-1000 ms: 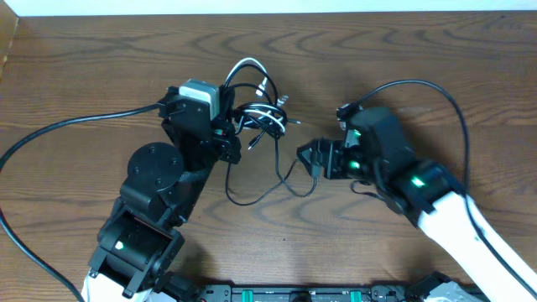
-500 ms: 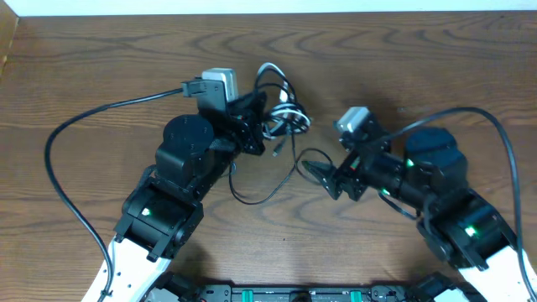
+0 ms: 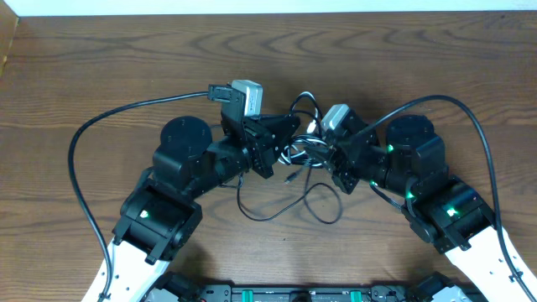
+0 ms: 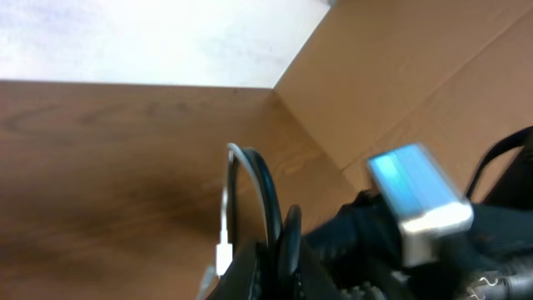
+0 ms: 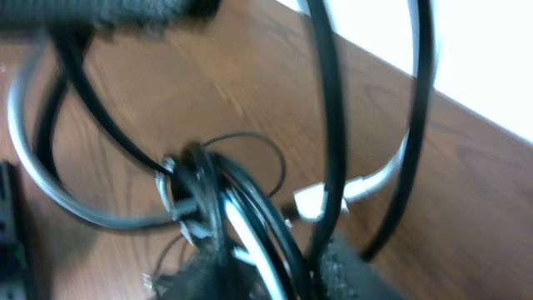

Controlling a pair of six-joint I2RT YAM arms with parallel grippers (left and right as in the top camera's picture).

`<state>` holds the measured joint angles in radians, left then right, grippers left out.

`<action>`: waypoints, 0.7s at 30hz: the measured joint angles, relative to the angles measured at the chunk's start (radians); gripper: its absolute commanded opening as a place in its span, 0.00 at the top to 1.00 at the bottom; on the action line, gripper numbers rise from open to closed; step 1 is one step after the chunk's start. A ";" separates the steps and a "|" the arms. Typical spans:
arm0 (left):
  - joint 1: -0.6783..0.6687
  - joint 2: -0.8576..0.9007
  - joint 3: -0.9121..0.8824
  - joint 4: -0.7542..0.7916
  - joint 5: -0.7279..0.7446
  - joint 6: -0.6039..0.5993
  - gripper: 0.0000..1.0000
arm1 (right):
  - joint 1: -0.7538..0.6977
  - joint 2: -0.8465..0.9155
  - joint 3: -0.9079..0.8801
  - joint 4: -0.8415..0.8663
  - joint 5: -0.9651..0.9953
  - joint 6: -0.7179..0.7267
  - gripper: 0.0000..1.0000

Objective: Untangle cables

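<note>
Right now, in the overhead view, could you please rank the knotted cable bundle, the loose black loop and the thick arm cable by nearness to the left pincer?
1. knotted cable bundle, right at the left pincer, centre.
2. loose black loop, below it in the picture.
3. thick arm cable, far left.

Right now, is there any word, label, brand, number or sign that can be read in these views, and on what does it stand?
None can be read.
Overhead view: the cables, the table and the grey camera box show no print; the green lights on the arms are plain lamps, not signs.
Both wrist views are blurred; the white plug shows no marking that I can make out.
</note>
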<state>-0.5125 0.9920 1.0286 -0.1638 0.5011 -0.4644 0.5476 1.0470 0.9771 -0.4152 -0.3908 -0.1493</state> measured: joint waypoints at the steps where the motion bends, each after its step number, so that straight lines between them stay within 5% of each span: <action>1: 0.000 -0.005 0.000 0.009 0.002 0.002 0.92 | 0.000 0.000 0.000 -0.014 -0.001 -0.001 0.99; 10: 0.053 -0.061 -0.004 0.029 -0.086 0.042 0.92 | 0.000 -0.014 0.007 -0.130 -0.051 0.004 0.99; 21: 0.102 -0.074 -0.008 -0.008 -0.532 0.037 0.92 | 0.002 -0.081 0.018 -0.244 -0.074 0.007 0.99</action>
<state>-0.4103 0.9180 1.0203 -0.1719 -0.0311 -0.4271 0.5491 0.9657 0.9955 -0.6590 -0.4652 -0.1425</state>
